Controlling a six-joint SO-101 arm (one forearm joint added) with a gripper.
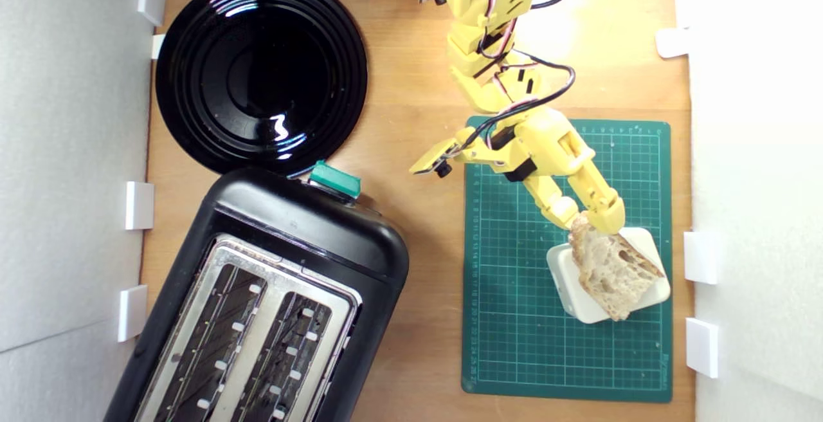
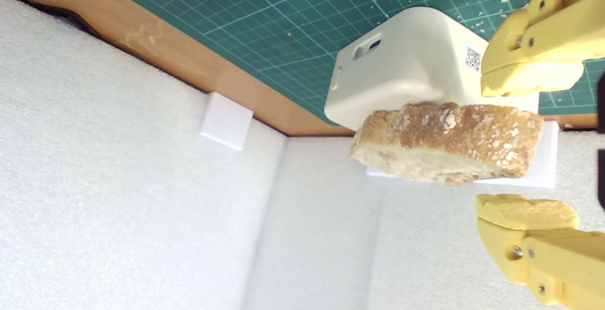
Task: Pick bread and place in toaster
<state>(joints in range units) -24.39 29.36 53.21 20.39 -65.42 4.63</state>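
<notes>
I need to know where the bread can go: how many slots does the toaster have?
2. Both sit side by side in the toaster's silver top plate: one slot nearer the exterior view's left, the other slot nearer its right. Both look empty.

I see toaster [image 1: 257,306] at 7 o'clock in the exterior view | plate [image 1: 260,71] at 11, touching it | mat [image 1: 566,261] at 4 | block [image 1: 607,280] on mat | bread [image 1: 611,267] on block

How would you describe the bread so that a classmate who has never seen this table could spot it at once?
Find the green cutting mat on the exterior view's right. On it sits a white block, and the bread lies across its top. It is the only rough thing there: brown floury crust and pale, holey crumb.
</notes>
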